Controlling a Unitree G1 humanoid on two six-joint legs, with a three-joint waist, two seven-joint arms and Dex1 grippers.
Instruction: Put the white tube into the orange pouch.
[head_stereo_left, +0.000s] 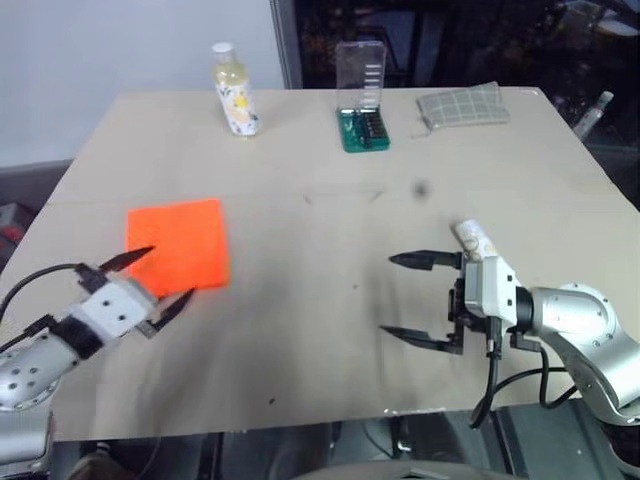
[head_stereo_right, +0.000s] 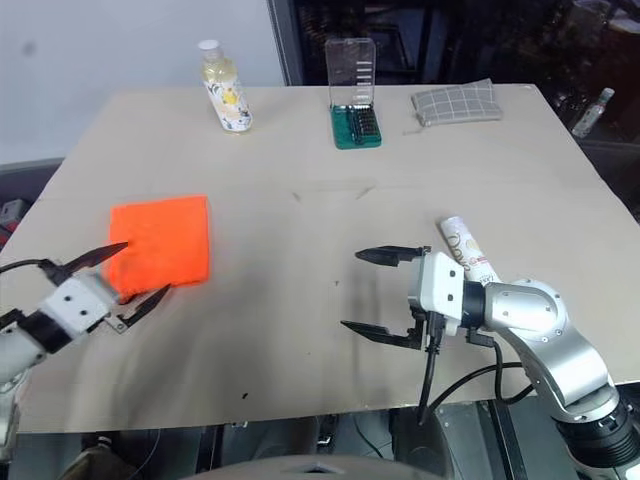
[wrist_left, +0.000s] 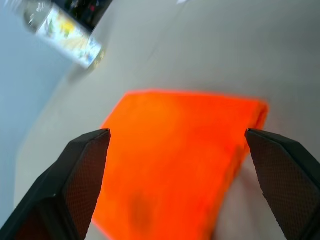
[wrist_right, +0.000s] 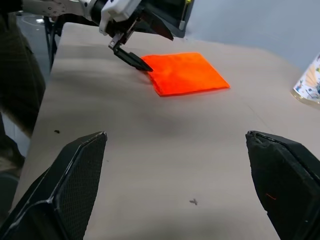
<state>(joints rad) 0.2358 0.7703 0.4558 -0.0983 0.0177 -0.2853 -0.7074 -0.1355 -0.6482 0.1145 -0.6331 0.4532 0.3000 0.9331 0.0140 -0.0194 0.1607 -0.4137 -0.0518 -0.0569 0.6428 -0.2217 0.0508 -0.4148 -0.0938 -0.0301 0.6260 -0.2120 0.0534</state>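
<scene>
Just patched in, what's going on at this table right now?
Nothing is held yet. The left gripper hangs open at the near edge of the orange pouch, which lies flat on the table. The right gripper is open too, pointing across the table toward the pouch, with the white tube lying on the table just behind it, untouched. A bottle, a bit set case and a checked cloth sit at the far edge.

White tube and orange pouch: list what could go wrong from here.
1. The white tube lies behind the open right gripper, whose fingers point away from it; a blind swing back could knock it off the table.
2. The orange pouch lies flat, mouth apparently closed; the open left gripper may pinch both layers.
</scene>
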